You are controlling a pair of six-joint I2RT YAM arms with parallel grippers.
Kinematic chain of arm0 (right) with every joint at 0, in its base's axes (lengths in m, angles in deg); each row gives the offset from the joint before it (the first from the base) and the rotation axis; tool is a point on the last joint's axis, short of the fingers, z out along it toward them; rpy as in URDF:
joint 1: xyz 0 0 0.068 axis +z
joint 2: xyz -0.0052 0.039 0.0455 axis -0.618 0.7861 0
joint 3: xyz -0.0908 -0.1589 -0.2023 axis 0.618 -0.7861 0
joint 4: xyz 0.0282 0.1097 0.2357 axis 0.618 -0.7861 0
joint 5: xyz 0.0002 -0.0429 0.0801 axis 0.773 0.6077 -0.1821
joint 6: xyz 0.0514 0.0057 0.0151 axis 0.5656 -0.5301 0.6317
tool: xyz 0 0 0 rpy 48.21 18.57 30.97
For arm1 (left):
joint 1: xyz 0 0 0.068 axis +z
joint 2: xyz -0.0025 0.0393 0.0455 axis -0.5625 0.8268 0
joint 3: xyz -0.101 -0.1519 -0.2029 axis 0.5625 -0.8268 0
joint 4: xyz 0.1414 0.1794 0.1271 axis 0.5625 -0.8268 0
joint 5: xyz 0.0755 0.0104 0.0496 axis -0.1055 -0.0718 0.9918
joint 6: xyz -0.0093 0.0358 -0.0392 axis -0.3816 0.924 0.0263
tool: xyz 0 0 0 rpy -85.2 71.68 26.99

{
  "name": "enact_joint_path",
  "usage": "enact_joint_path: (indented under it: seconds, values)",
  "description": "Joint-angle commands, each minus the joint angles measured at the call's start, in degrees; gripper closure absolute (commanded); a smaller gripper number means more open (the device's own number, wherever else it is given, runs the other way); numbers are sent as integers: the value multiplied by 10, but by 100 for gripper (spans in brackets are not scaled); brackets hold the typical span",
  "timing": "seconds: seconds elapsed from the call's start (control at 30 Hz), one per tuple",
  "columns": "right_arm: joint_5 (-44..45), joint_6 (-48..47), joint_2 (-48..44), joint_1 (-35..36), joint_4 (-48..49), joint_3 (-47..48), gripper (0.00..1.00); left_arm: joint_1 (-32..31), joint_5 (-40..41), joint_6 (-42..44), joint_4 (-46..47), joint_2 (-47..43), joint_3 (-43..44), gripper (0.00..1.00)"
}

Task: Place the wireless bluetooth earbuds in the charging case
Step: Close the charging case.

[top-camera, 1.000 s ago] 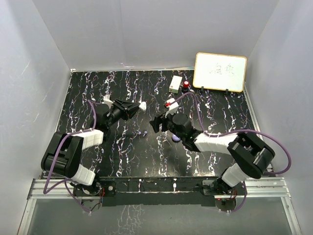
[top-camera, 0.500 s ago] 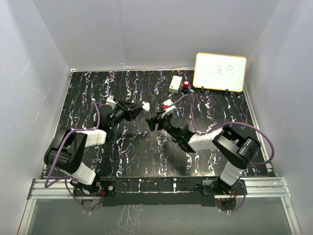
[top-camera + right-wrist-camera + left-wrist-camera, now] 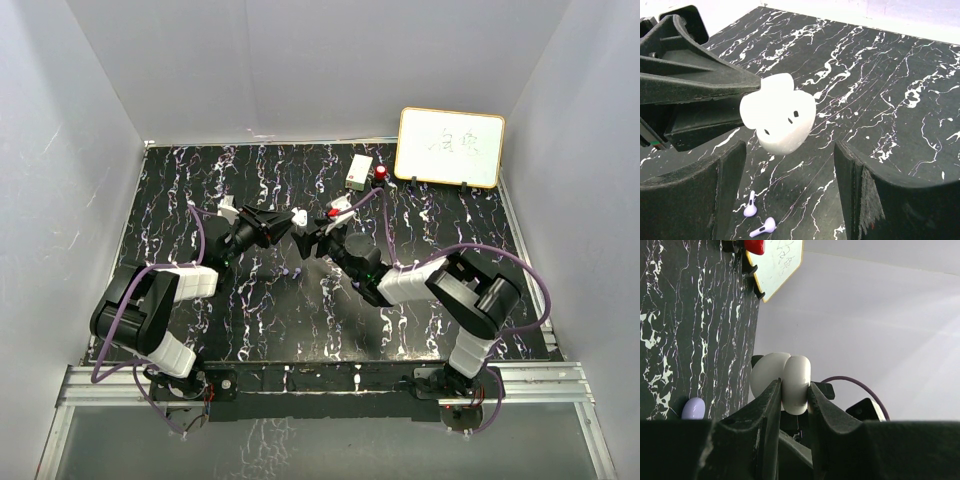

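Observation:
My left gripper (image 3: 290,218) is shut on a white rounded charging case (image 3: 297,215) and holds it above the table, lid open. The left wrist view shows the case (image 3: 785,382) pinched between both fingers. My right gripper (image 3: 316,240) is open and empty, facing the case from the right. In the right wrist view the case (image 3: 778,120) hangs just beyond and above my open right gripper (image 3: 790,190). Two purple earbuds (image 3: 756,216) lie on the black marbled table below the case. A lavender rounded piece (image 3: 693,408) lies on the table in the left wrist view.
A whiteboard (image 3: 450,147) stands at the back right, with a red knob (image 3: 381,174) and a small white box (image 3: 358,170) to its left. White walls close in the table on three sides.
My right gripper has moved left and away from me, up close to the white case. My left gripper shifted slightly right with the case still in it.

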Motion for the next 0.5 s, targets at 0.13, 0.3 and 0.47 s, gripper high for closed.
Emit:
enact_joint_path:
  seconds: [0.13,0.3,0.47]
  values:
    - [47,-31,20,2,47,30,31,-3,-8,1,25,-14,-4,100]
    - [68,-44,17,2,57,25,31,-3,-8,2,21,-20,-6,100]
    - [72,-52,15,2,74,18,30,-3,-8,4,17,-23,-6,100]
